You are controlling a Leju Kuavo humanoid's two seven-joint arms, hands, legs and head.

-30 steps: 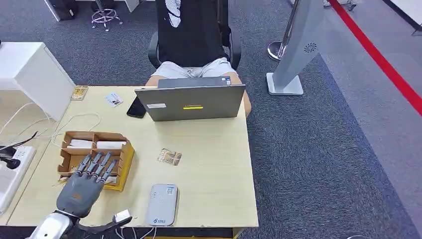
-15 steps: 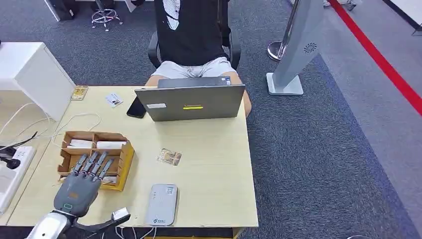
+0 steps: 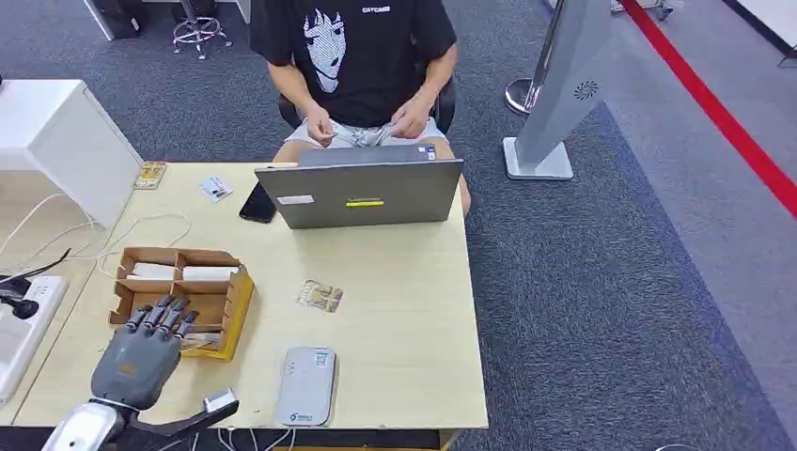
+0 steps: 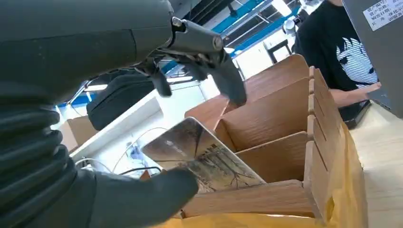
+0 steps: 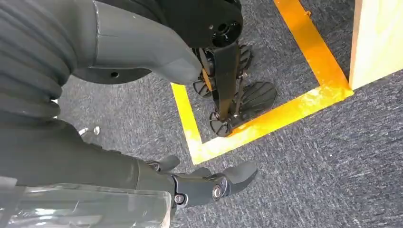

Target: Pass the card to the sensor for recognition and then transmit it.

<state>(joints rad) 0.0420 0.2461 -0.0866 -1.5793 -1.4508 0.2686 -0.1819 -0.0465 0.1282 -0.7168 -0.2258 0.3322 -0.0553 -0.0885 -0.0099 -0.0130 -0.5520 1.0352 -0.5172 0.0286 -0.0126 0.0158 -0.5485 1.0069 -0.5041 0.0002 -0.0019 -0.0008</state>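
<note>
My left hand (image 3: 139, 362) sits over the near end of the cardboard box (image 3: 235, 291), which stands by the left edge of the tabletop (image 3: 395, 272). From the wrist, the card (image 4: 199, 156) leans up out of the box's nearest compartment. My thumb (image 4: 142, 202) lies against its lower face, and my fingers (image 4: 223, 76) hang spread above it without touching. So I judge the card only propped on the thumb, not yet pinched; I cannot tell for certain whether the thumb carries its weight.

The card looks thin, stiff and glossy, so I expect it to be light and slippery, and likely to skate out of a loose hold. The sensible place to take it is the raised free edge, thumb beneath and a finger pressed on top, well clear of the divider (image 4: 266, 161) it leans near.

The reader (image 3: 305, 385), a pale flat unit, lies at the near edge of the tabletop, just beside the box. A second card (image 3: 320, 296) lies flat near the middle. A person (image 3: 362, 56) sits behind a laptop (image 3: 362, 193) at the far edge.

My right hand (image 5: 209, 183) hangs over the carpet, fingers open and nearly straight and holding nothing.
</note>
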